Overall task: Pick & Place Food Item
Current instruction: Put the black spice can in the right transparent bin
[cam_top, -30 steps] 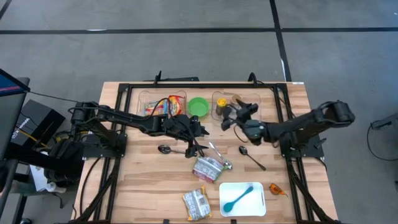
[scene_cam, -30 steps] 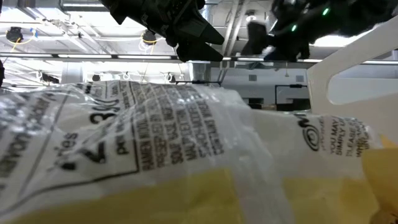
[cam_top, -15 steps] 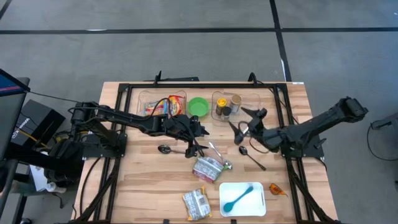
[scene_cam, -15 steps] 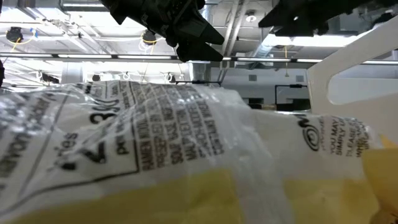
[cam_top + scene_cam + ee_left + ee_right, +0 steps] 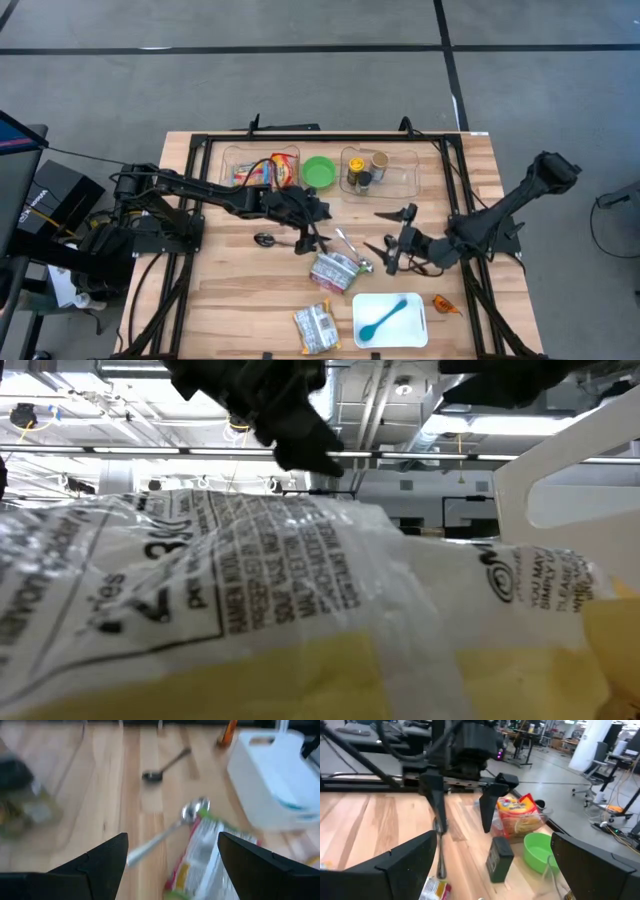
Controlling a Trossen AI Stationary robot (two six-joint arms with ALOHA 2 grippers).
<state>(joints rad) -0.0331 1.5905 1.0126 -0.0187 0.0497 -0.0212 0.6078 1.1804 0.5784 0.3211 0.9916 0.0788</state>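
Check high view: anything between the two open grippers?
Yes. In the high view, a silver spoon and the green-and-white food packet lie between the left gripper and right gripper.

The only words to read are in the low view, on the clear plastic food bag (image 5: 300, 610) that lies right in front of the camera. On the right side of the bag, in small dark letters, it says "YOU MAY" and under that "SIMPLY", and the lines go on past that but are too small to read. In the middle of the bag there is a block of tiny tilted print that cannot be made out. On the left there are big dark letters and numbers, but they are bent and cannot be read.
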